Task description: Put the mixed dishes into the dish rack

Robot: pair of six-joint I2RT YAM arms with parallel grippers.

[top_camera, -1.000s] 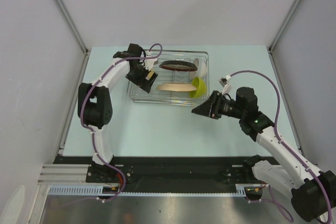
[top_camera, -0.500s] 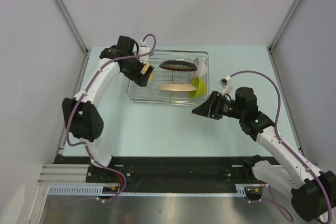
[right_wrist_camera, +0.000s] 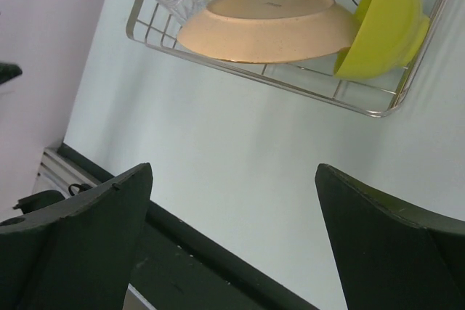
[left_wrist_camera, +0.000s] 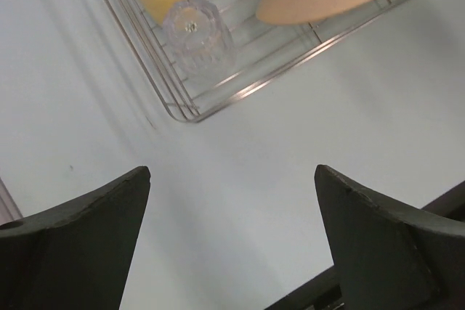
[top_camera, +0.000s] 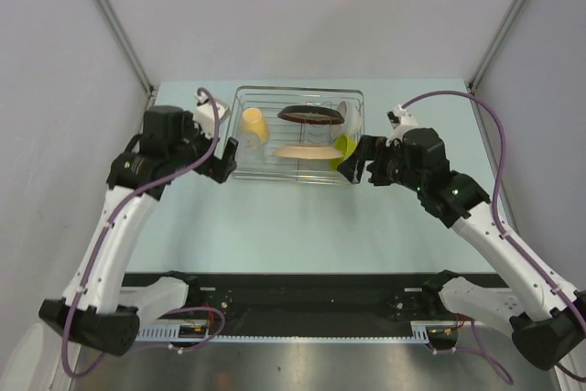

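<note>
Left gripper fingers spread wide, holding nothing, over the table just off a corner of the dish rack. Right gripper fingers also wide apart and empty, beside the rack's right end. In the rack: yellow mug, clear glass, beige plate, lime-green bowl, red-rimmed plate, white bowl.

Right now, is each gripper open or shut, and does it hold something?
Left gripper: open, holding nothing.
Right gripper: open, holding nothing.
</note>
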